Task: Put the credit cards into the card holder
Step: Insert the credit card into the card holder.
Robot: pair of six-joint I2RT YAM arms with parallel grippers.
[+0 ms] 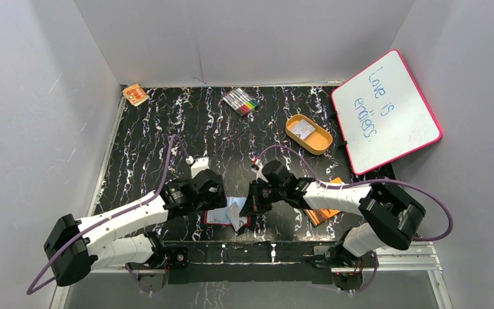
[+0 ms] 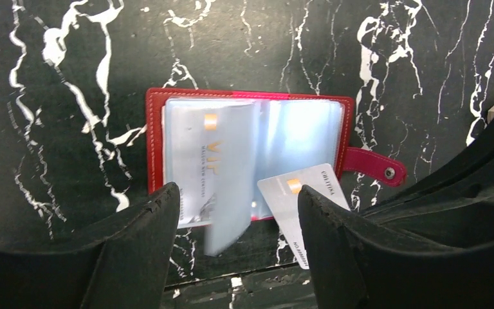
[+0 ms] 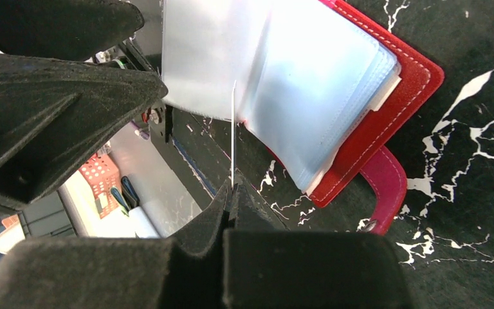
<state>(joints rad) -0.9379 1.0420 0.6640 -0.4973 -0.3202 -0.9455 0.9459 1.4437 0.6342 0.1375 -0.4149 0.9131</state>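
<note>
The red card holder [image 1: 210, 221] lies open near the table's front edge, its clear sleeves [image 2: 296, 135] fanned out and its snap tab [image 2: 373, 165] pointing right. A VIP credit card [image 2: 196, 161] sits in the left sleeve. My right gripper [image 3: 233, 190] is shut on a second whitish credit card [image 2: 289, 199], seen edge-on [image 3: 233, 129] in the right wrist view, its far end at the holder's [image 3: 386, 122] sleeves. My left gripper [image 2: 238, 190] hovers open over the holder's far left corner. A loose, blurred sleeve page stands between its fingers, and neither finger touches it.
An orange booklet [image 1: 325, 209] lies under the right arm. At the back are an orange oval tray [image 1: 318, 143], a set of markers [image 1: 241, 101], a small orange box [image 1: 135, 94] and a pink-rimmed whiteboard [image 1: 386, 109]. The table's front edge [image 2: 231, 283] is just below the holder.
</note>
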